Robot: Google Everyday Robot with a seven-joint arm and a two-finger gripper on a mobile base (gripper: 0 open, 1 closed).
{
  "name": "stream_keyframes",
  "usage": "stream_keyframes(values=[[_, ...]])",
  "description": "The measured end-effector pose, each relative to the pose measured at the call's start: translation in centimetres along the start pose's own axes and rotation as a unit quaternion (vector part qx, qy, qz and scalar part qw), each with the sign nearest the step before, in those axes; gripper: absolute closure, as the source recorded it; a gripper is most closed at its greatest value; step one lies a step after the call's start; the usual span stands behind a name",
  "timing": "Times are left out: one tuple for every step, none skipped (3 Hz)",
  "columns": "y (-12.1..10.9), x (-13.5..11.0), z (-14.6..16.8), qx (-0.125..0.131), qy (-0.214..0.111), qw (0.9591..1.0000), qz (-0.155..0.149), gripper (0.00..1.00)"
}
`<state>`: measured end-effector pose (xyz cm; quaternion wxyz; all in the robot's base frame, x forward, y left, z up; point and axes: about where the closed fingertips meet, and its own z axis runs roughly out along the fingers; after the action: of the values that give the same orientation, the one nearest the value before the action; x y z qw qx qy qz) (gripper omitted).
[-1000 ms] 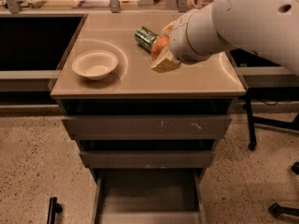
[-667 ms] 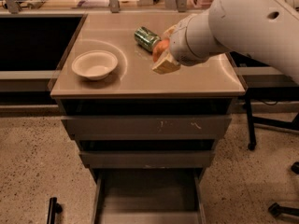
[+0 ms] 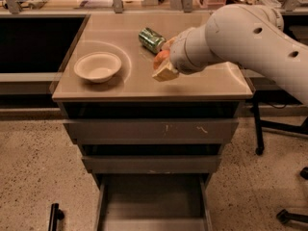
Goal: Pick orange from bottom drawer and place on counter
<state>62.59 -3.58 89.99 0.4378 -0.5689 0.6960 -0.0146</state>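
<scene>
A grey drawer cabinet is seen from above and in front. A white arm (image 3: 240, 37) is stretched in from the right over the counter (image 3: 202, 83). The gripper (image 3: 164, 59) is held above the counter's middle, and the orange (image 3: 160, 57) is pinched between its beige fingers (image 3: 166, 72). Whether the orange touches the counter cannot be told. A green can (image 3: 151, 39) is lying just behind the orange. A white bowl (image 3: 97, 66) is set to the left. The bottom drawer (image 3: 151, 201) is pulled open.
</scene>
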Motion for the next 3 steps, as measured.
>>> stream_keyframes(values=[[-0.2, 0.8, 1.6, -0.010, 0.000, 0.9999, 0.012, 1.00], [-0.6, 1.5, 3.1, -0.021, 0.005, 0.9996, 0.018, 1.00], [-0.5, 2.1, 4.3, -0.032, 0.010, 0.9991, 0.026, 1.00]])
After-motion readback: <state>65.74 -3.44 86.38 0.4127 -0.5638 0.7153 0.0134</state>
